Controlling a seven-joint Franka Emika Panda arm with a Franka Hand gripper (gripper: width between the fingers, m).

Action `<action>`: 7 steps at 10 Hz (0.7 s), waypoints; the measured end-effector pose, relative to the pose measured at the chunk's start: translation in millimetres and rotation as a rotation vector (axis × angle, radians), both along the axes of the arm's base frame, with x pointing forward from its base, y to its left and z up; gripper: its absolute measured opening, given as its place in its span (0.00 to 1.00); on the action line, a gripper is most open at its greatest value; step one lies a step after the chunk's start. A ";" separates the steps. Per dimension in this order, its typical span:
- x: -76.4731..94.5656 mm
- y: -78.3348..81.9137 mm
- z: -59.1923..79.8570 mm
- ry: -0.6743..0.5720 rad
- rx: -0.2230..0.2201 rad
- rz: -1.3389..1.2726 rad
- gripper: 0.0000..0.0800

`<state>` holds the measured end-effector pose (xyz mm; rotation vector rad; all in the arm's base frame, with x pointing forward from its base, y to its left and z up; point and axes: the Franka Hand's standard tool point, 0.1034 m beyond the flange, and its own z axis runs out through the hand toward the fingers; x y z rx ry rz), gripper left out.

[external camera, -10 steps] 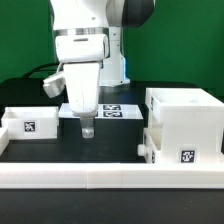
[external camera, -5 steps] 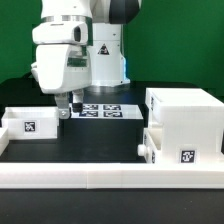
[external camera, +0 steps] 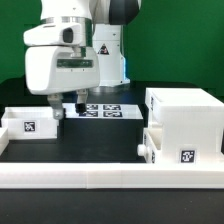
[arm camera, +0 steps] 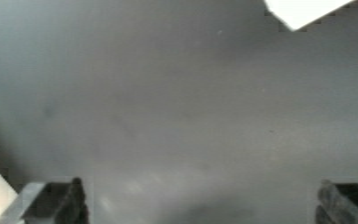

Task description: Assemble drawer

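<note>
A low white open-top tray, the drawer point(external camera: 28, 122), sits on the black table at the exterior view's left, with a square marker on its near side. Its knob does not show. My gripper point(external camera: 67, 108) hangs just above the table beside the drawer's right end, apart from it, open and empty. In the wrist view the gripper point(arm camera: 202, 205) has its two fingertips point(arm camera: 51, 200) spread wide over bare black table. A tall white housing point(external camera: 185, 110) stands at the right, with a low white knobbed part point(external camera: 160, 145) at its foot.
The marker board point(external camera: 108, 110) lies flat behind my gripper. A long white rail point(external camera: 110, 176) runs along the table's front edge. The arm's base stands behind the board. A white corner point(arm camera: 309, 12) shows at the wrist view's edge.
My arm has swung toward the exterior view's left, from over the marker board's front to beside the drawer. The gripper stays open and empty. The parts have not moved.
</note>
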<state>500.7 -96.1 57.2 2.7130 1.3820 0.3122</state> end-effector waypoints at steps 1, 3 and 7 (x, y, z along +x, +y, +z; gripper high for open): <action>-15.2 -6.1 -0.8 0.008 0.015 -0.120 0.81; -30.3 -14.5 0.4 0.023 0.044 -0.309 0.81; -40.7 -27.3 -1.3 0.040 0.091 -0.540 0.81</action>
